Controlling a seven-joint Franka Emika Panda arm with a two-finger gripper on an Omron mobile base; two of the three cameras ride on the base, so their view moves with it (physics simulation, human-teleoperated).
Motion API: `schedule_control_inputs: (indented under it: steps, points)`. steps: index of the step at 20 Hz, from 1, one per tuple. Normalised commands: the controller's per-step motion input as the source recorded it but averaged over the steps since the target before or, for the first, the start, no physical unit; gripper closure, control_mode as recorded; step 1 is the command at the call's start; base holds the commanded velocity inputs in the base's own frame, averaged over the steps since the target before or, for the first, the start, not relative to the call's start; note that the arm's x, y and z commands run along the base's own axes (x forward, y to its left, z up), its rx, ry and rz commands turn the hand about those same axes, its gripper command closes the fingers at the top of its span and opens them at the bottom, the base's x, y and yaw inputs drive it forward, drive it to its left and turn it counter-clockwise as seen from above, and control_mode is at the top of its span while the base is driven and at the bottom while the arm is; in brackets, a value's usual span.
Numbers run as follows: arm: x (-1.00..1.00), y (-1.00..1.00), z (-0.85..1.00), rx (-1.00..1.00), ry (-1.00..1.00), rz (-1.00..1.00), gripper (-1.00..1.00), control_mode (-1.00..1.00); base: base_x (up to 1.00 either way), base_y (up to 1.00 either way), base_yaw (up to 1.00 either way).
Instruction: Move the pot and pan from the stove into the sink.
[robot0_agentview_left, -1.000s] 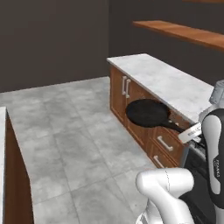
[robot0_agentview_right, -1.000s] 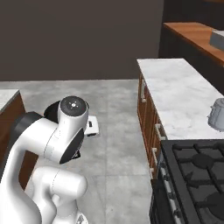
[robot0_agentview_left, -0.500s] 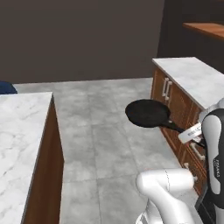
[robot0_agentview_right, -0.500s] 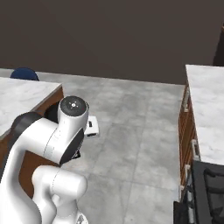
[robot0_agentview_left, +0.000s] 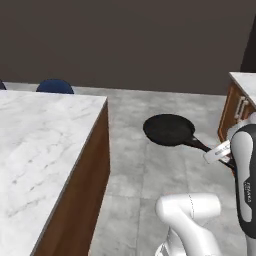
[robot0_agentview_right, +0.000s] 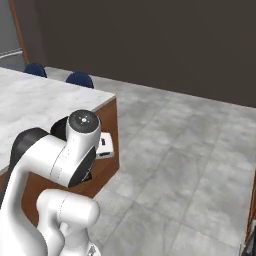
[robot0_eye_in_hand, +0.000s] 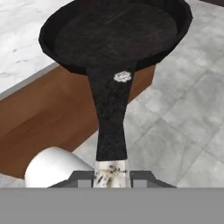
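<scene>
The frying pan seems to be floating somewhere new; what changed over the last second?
The base has turned, swinging the view from the wall cabinets and stove to a marble-topped island and blue chairs. The pan went with it over the floor, level. The gripper stays shut on its handle.

Matt black pan, veined marble, brown wood

The shallow round black frying pan (robot0_eye_in_hand: 114, 33) looked matt and grainy; the white marble island counter (robot0_agentview_left: 40, 145) was smooth over brown wood sides, above a grey stone-tiled floor (robot0_agentview_right: 195, 150).
</scene>
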Motion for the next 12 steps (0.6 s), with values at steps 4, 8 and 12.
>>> schedule_control_inputs:
  steps: [4, 8, 12]
  points:
    - [0.0, 0.0, 0.0, 0.0, 0.0, 0.0, 1.0, 1.0, -0.18, -0.03, 0.48]
    - [0.0, 0.0, 0.0, 0.0, 0.0, 0.0, 1.0, 1.0, -0.19, -0.03, 0.48]
    - [0.0, 0.0, 0.0, 0.0, 0.0, 0.0, 1.0, 1.0, -0.18, -0.06, 0.46]
